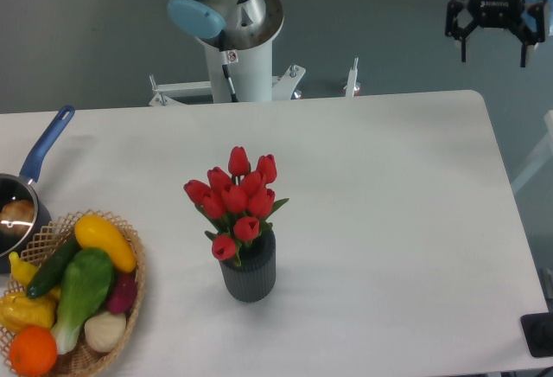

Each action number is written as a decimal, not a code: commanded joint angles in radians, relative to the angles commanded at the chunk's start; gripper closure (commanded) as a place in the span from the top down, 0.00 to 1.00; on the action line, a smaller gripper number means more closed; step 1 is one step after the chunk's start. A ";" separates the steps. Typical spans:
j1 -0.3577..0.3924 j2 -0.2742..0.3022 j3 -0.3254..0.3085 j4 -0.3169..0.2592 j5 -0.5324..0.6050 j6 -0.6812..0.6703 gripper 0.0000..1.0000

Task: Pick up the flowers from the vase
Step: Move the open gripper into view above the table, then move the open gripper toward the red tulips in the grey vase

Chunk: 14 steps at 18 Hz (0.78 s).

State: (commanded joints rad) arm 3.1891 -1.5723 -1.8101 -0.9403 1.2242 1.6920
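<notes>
The tool [493, 50] hangs released, jaws spread and empty, past the table's [397, 178] far right corner, its upper body cut off by the frame. The flowers [233, 200], smooth red buds with green leaves, stand in the ribbed dark grey vase [250, 271] mid-table, their stems hidden inside. At the left edge a woven basket [130, 286] of produce and a blue-handled pan [34, 169] are partly cropped.

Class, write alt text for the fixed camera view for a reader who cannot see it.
Red tulips stand in a ribbed grey vase mid-table. The robot's open hand hovers far off, top right. A vegetable basket and blue-handled saucepan sit left.
</notes>
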 joint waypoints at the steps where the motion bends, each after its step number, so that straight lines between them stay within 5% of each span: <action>1: 0.000 0.000 0.000 -0.002 -0.006 0.000 1.00; 14: -0.029 -0.003 -0.052 0.000 -0.141 -0.021 1.00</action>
State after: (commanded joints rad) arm 3.1601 -1.5754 -1.8622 -0.9403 1.0830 1.6705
